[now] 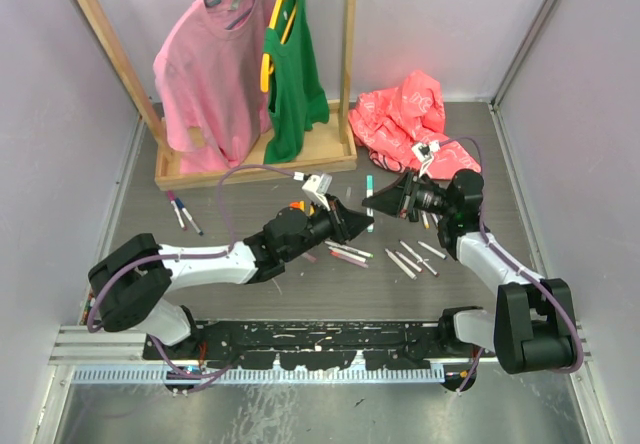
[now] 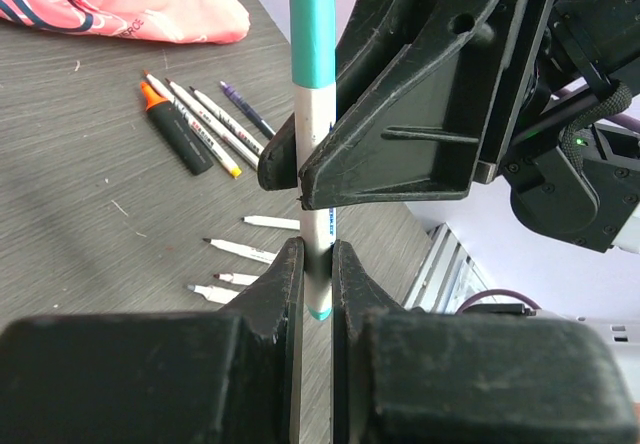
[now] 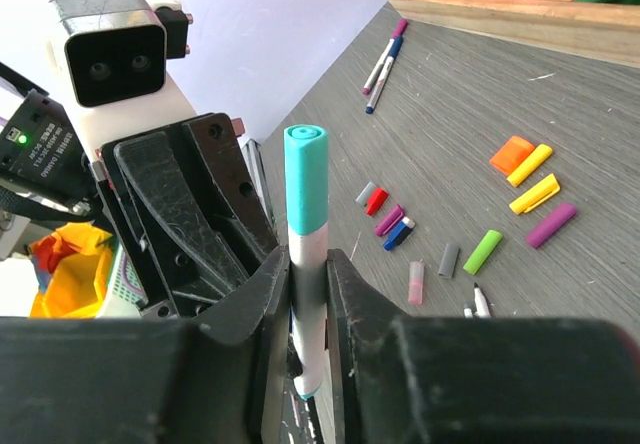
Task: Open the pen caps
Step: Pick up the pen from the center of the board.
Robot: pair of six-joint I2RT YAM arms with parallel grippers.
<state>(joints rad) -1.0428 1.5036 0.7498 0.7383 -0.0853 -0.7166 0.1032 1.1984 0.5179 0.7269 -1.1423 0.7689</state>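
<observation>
- Two grippers share one white pen [image 2: 318, 124], held upright above the grey table [image 2: 70, 224].
- Left gripper [image 2: 318, 264] is clenched on the lower barrel.
- Right gripper [image 3: 308, 274] is pinched on the barrel just under the teal cap [image 3: 305, 179], which is still on the pen.
- Loose caps [image 3: 483, 252] in orange, yellow, purple, green, pink and red lie scattered on the table.
- Several uncapped pens [image 2: 240, 251] lie near a black highlighter [image 2: 180, 134] with its orange cap off.

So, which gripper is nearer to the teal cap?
Right. The right gripper grips the pen just below the cap; the left gripper holds the opposite end.
</observation>
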